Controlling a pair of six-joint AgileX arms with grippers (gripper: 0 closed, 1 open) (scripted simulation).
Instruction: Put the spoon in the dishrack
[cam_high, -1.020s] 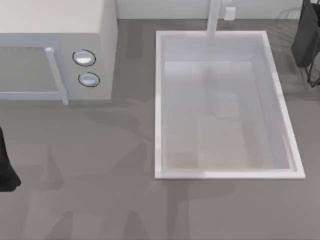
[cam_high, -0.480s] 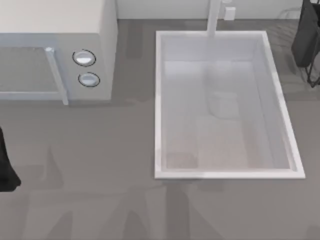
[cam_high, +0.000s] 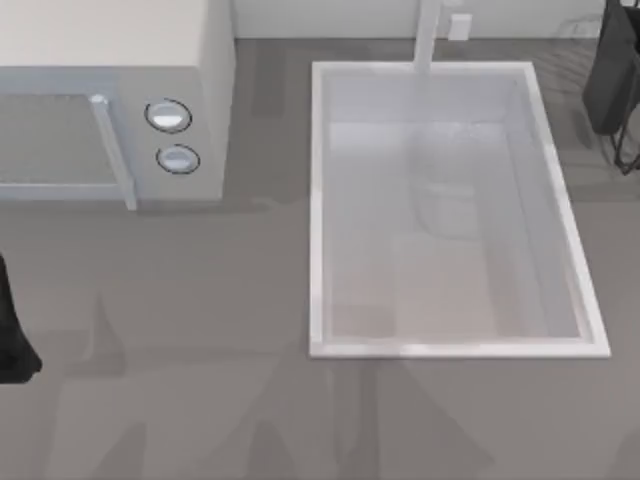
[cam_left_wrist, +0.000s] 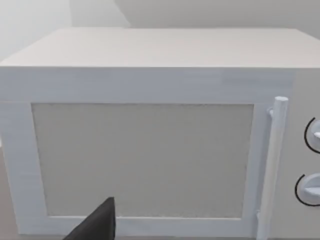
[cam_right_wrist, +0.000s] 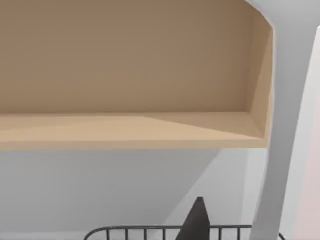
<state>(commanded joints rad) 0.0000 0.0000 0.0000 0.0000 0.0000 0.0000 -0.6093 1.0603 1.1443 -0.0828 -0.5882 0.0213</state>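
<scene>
Two arms sit at the table's outer edges: left arm (cam_high: 12, 330) at the left edge, grip unreadable. Dark wire dishrack with black panel (cam_high: 612, 75) stands far right, beside the white rectangular sink basin (cam_high: 318, 210). Right fingertip (cam_right_wrist: 196, 222) rises before the rack's top bar; its grip is unreadable too.

Grey countertop (cam_high: 200, 330), white microwave (cam_high: 110, 100) at left, white sink basin (cam_high: 318, 200), tan wall shelf (cam_right_wrist: 135, 75)

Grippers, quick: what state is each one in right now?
Left gripper: cannot be told; it faces the microwave.
Right gripper: cannot be told; it is above the dishrack.
</scene>
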